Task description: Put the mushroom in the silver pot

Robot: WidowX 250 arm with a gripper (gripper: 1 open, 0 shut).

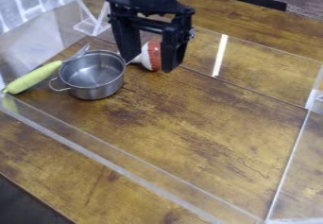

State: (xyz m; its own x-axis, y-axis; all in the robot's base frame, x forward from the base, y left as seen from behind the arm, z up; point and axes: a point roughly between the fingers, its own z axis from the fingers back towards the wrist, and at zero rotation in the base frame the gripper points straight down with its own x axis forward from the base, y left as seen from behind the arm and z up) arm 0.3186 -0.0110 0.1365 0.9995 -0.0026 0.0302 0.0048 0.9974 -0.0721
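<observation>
upper centre of the frame: the gripper (151, 60) hangs spread wide around the mushroom (153, 54), seemingly not yet pinched. centre on the cap, close gently, then carry it left over the silver pot (90, 75).

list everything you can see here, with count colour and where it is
mushroom: 1, red cap with whitish stem, on the table right of the pot, between the open jaws
silver pot: 1, shiny steel, left part of the table, looks empty
corn cob: 1, yellow-green, left edge, beside the pot
table: 1, dark brown wood
clear barrier: 1, transparent, walls around the work area
white rack: 1, white, behind the pot
gripper: 1, black, pointing down over the mushroom, jaws open
</observation>
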